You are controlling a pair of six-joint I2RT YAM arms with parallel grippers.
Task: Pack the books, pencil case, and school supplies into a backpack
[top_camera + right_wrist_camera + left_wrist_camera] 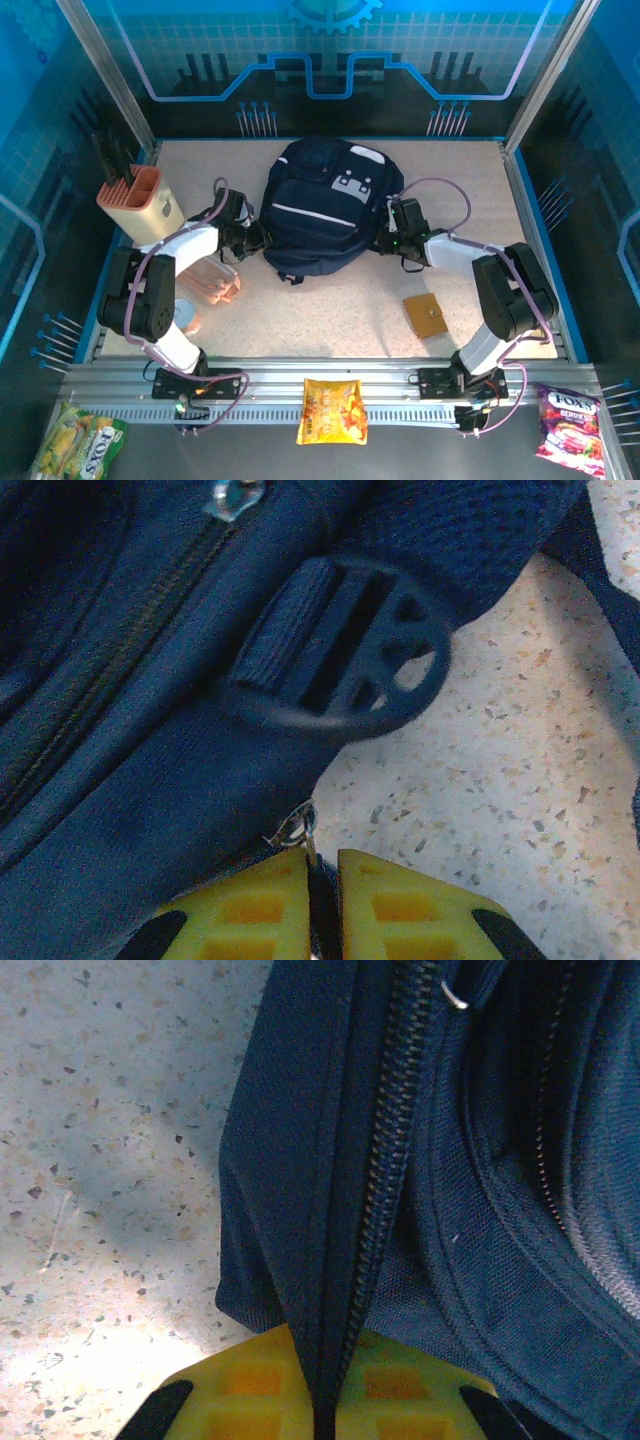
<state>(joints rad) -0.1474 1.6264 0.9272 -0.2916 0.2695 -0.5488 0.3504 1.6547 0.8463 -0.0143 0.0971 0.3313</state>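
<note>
The navy backpack (325,205) lies flat in the middle of the table. My left gripper (256,238) is at its left edge, and in the left wrist view its yellow fingers (240,1390) are shut on a fold of navy fabric beside a zipper track (385,1190). My right gripper (393,238) is at the bag's right edge. In the right wrist view it (322,900) pinches a dark tab hanging from a metal zipper pull (298,828), next to a round strap buckle (350,645). A tan-brown square piece (426,314) lies at the front right. The books are out of view.
A peach-and-cream holder (140,200) with black tools stands at the back left. A clear pouch with pink-orange contents (215,285) lies under the left arm. Snack bags sit off the table's front: yellow (333,410), pink (568,415), green-yellow (78,440).
</note>
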